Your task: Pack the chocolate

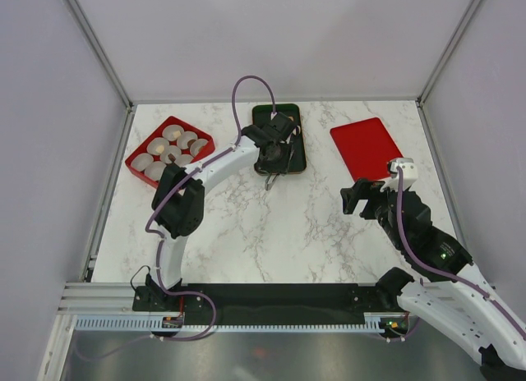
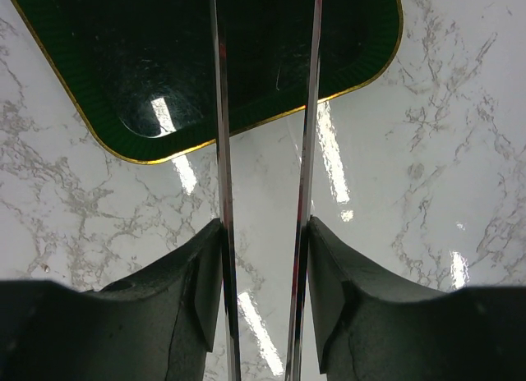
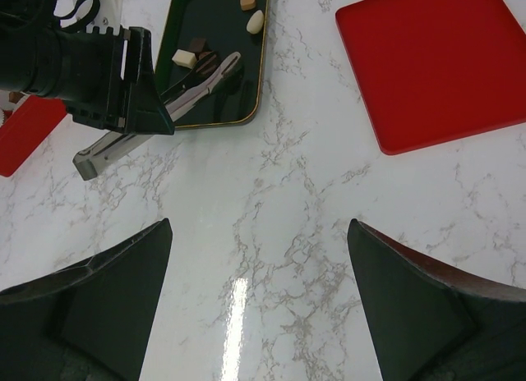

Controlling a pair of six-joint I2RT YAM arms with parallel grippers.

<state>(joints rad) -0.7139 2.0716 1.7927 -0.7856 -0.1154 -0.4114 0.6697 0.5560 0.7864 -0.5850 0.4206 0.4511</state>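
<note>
Few chocolates (image 3: 185,58) in green tray (image 3: 215,13), left tool (image 2: 265,227) clamping tongs (image 3: 205,81), right tool (image 3: 259,227) apart

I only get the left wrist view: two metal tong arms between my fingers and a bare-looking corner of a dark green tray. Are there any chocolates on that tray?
Observer: Yes. The right wrist view shows small tan, cream and dark brown chocolates on the dark green gold-rimmed tray, past the corner you see.
Operator: Where are my tong tips?
Observer: The tips of the long metal tongs are over the tray beside the dark brown pieces. I cannot tell if they touch one.
Operator: Where is the packing box?
Observer: The red square box of white paper cups sits left of the tray.
Operator: Is the other arm in the way?
Observer: No. The right gripper is open above bare marble, near the flat red square panel.
</note>
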